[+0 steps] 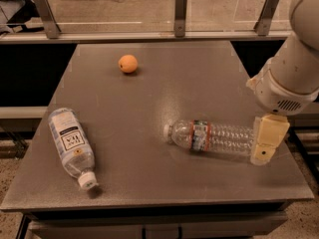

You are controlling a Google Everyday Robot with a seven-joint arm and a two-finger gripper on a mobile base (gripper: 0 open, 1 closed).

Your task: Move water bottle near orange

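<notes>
Grey table [149, 178] across the scene. At far right, pale arm [291, 78] angled down. Near left, fat labelled bottle [70, 146] lying flat. Right of centre, water bottle [214, 137] on its side, cap leftward, base end against the tan gripper [264, 146]; open or closed, impossible to tell. Far left, orange [128, 63], well apart.

A grey table [149, 183] carries a fat bottle [70, 146] on its side, cap toward the front, well left of the gripper [263, 151], which hangs low by the table's right edge. Behind the gripper, past the far edge, is a rail [149, 35] with three metal posts [180, 14].
</notes>
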